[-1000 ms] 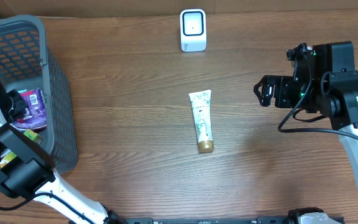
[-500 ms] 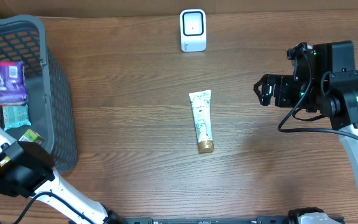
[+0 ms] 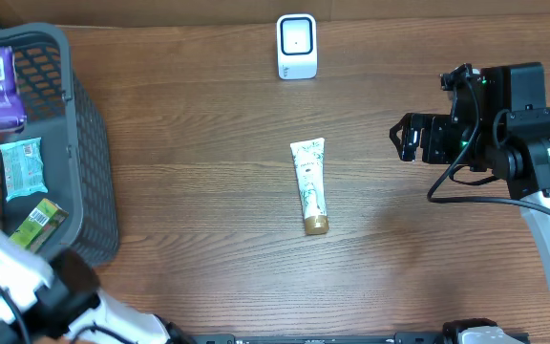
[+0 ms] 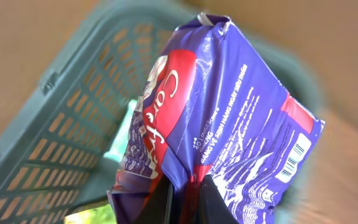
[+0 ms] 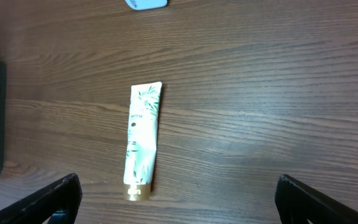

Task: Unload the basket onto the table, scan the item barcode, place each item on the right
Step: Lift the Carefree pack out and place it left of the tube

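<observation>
One step in hand, by the look of it: lifting a purple-and-red foil packet of panty liners clear of the grey plastic lattice basket. Clenched on the packet's lower edge with the left gripper, packet standing above the fingers, basket beyond. Printed barcode up and right of the grip. Spread wide and grasping nothing at the right gripper, white gold-capped tube ahead of it. Next, likely: set down on the table just right of the basket; open the left gripper.
</observation>
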`<state>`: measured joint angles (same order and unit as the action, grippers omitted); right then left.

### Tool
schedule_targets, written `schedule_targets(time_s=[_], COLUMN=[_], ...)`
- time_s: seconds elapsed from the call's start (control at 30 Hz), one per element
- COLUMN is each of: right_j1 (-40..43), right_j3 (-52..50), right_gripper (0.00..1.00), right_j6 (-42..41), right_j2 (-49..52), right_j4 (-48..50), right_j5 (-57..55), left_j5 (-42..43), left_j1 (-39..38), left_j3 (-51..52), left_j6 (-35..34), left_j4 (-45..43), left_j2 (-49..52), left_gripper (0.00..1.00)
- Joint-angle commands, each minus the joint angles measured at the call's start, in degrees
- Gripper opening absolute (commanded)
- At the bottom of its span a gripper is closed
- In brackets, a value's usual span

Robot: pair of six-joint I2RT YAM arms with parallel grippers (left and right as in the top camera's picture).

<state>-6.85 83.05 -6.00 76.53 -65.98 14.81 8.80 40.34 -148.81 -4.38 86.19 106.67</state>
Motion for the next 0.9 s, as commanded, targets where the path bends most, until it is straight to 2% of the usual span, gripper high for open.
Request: schedule_targets(time_s=[0.0,0.2,0.37,0.43,0.67,0.87], right_j1=[-0.26,-0.26,-0.26,-0.26,-0.26,-0.26], right_j3=[1.55,1.55,1.55,1.55,1.55,1.55], right_gripper=[1.00,1.00,1.00,1.00,1.00,1.00], right_j6=[0.00,0.00,0.00,0.00,0.00,0.00], right_j2=[0.00,0.00,0.00,0.00,0.00,0.00], right_j4=[0.31,0.31,0.31,0.31,0.31,0.31], right_j5=[0.31,0.31,0.31,0.28,0.31,0.31], left_j5=[8.44,16.59,18.03,18.49,15.43,8.74], left_j1=[-1.44,-7.76,-15.02,-18.71,-31.04,-41.29], left_j3=[-2.23,-2.23,-2.03,-0.74,10.91,28.09], left_j6=[-1.25,-2.80,-3.58,-3.82,-7.58,-11.58], left_j4=[0.07,2.54,10.23,10.62,9.81,0.63], left_j2=[-7.30,-12.55,-11.26,-10.34,-9.55,-9.55], left_gripper=[0.04,0.04,0.04,0.04,0.04,0.04])
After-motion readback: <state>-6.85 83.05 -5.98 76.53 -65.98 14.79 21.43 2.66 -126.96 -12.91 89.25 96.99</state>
